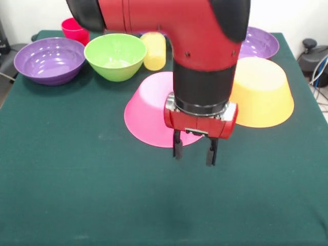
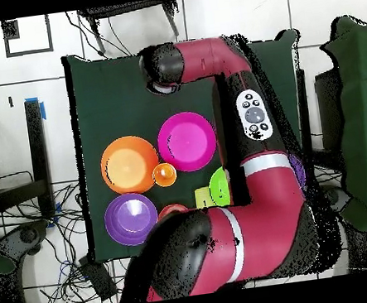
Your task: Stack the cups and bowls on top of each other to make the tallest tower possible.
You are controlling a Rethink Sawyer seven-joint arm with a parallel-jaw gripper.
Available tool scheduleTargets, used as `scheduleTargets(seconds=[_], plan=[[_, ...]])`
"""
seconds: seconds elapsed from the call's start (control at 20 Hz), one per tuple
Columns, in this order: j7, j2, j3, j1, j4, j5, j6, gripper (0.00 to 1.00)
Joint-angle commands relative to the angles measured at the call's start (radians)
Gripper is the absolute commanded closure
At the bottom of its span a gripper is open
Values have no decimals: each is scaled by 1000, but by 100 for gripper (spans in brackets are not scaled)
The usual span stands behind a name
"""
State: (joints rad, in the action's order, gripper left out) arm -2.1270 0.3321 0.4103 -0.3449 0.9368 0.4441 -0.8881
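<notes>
My gripper is open and empty. It hangs just above the green table, at the near rim of the large pink bowl, which lies upside down. The large orange bowl lies upside down to its right. At the back stand a green bowl, a purple bowl and a second purple bowl. The pale yellow cup lies on its side next to the green bowl. The red cup stands at the far left. The overhead view shows the pink bowl, the orange bowl and a small orange round piece between them. The blue bowl is out of view.
The arm hides the table's middle back in the front view. In the overhead view the arm covers part of the green bowl and the far purple bowl. Cables hang off the table's right.
</notes>
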Motion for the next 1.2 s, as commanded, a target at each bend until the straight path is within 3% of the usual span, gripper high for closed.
scheduleTargets(seconds=[0.05, 0.25, 0.55, 0.75, 1.0, 1.2], plan=[[181, 69, -5, 31, -91, 93, 15, 0], [182, 62, -26, -15, -84, 82, 12, 0], [345, 43, 26, -111, -85, 70, 9, 0], [383, 21, 50, -144, -46, 80, 78, 0], [404, 17, 41, -195, 21, 93, 125, 0], [385, 61, 13, -242, 143, 84, 135, 0]])
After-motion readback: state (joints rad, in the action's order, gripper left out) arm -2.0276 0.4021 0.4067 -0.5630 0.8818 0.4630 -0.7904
